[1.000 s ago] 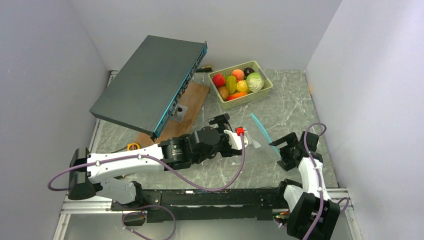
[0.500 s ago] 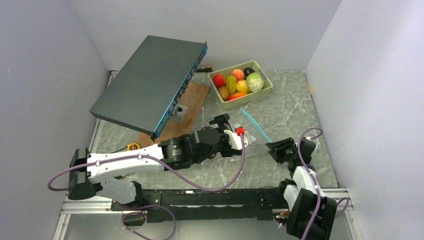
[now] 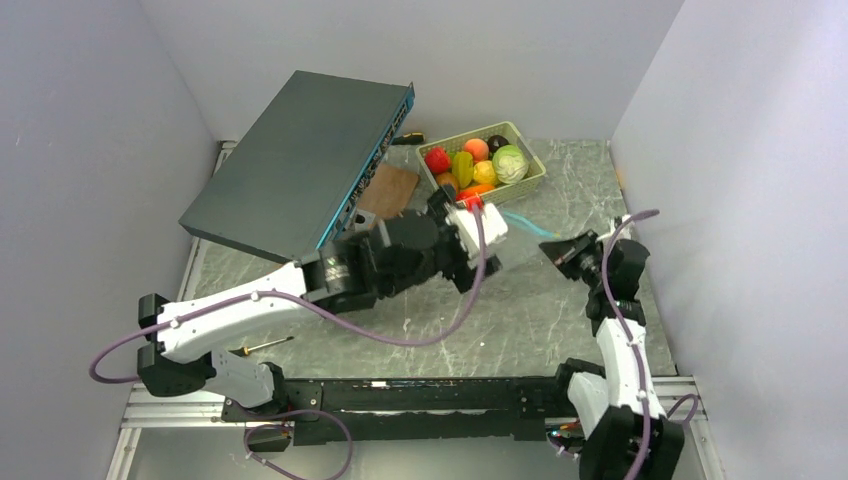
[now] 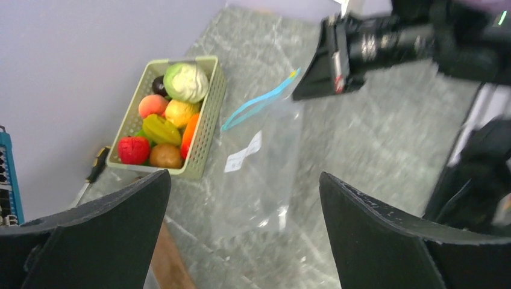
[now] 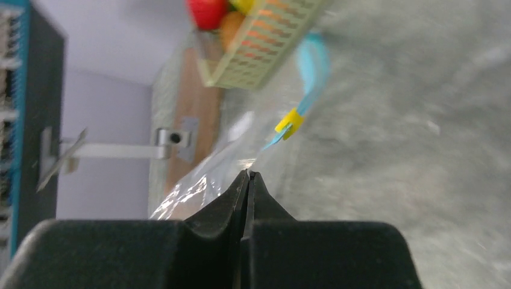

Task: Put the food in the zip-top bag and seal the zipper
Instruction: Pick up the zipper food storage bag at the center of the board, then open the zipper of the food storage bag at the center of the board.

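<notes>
Right gripper [image 5: 247, 176] has its fingers pressed together on the clear film of the zip-top bag [image 4: 259, 168], pinching one corner of the mouth just by the small yellow slider [image 5: 289, 123]. That corner is held up off the table [image 3: 560, 320] and the rest of the bag drapes down toward the marble-patterned surface, its lower end resting there. The zipper [image 4: 259, 102] runs as a teal-blue strip from the pinched corner toward the basket [image 4: 208, 114], and a white label [image 4: 244, 153] shows on the bag's face. Left gripper [image 4: 244, 173] is spread wide and pinches nothing - it hangs above the bag with the film showing between its two fingers. The food [image 4: 163, 126] is all in the pale green lattice basket, at the far side of the table just beside the bag: red, orange, yellow, light green and a dark purple piece packed together. Whether the bag's mouth is parted or closed I cannot tell. Left of the basket a dark grey network switch [image 3: 300, 170] sits tilted over a wooden board [image 3: 390, 188], and a screwdriver [image 3: 262, 344] lies near the left arm's base - well apart from the bag.
</notes>
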{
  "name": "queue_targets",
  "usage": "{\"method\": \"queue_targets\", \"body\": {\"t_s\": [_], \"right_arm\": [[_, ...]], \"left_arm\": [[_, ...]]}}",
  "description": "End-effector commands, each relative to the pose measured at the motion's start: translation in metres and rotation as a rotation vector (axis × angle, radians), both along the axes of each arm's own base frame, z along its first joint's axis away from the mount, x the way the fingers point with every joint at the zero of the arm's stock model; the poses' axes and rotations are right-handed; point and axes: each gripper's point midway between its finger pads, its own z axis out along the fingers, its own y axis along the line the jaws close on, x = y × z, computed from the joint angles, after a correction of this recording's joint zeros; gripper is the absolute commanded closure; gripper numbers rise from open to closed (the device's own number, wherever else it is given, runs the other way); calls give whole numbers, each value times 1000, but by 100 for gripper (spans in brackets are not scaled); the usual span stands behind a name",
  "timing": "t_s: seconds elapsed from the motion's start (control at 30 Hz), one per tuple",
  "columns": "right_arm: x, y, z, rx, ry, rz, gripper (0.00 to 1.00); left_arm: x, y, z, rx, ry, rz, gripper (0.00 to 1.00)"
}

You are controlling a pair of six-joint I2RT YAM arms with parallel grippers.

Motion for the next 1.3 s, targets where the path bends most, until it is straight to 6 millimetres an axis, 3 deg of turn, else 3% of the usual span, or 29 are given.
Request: {"method": "queue_targets", "body": {"t_s": [0.0,0.07,0.2,0.4,0.57,0.73,0.93,1.07,1.27], "right_arm": [[7,32,72,-171,-187,137,100],[4,60,95,-207,-257,227,100],[-9,103,127,-294,-400,403,100],[-38,162,144,-383,-568,660,100],[-69,199,146,-428,-651,805,100],[-99,216,132,-469,-680,891,100],[-116,218,129,-505,-728,914,100],[-119,214,147,-518,-777,887,100],[-115,205,167,-528,-815,815,100]], "left_arm": [[-12,12,55,-230,284,26,1],[-12,19,71,-291,371,48,1],[-7,43,83,-403,588,100,1],[5,75,78,-573,765,165,7],[17,79,55,-543,821,261,13],[26,64,19,-491,897,319,31],[32,51,-11,-408,881,380,34],[37,57,-16,-356,811,449,39],[33,78,-11,-423,812,516,36]]}}
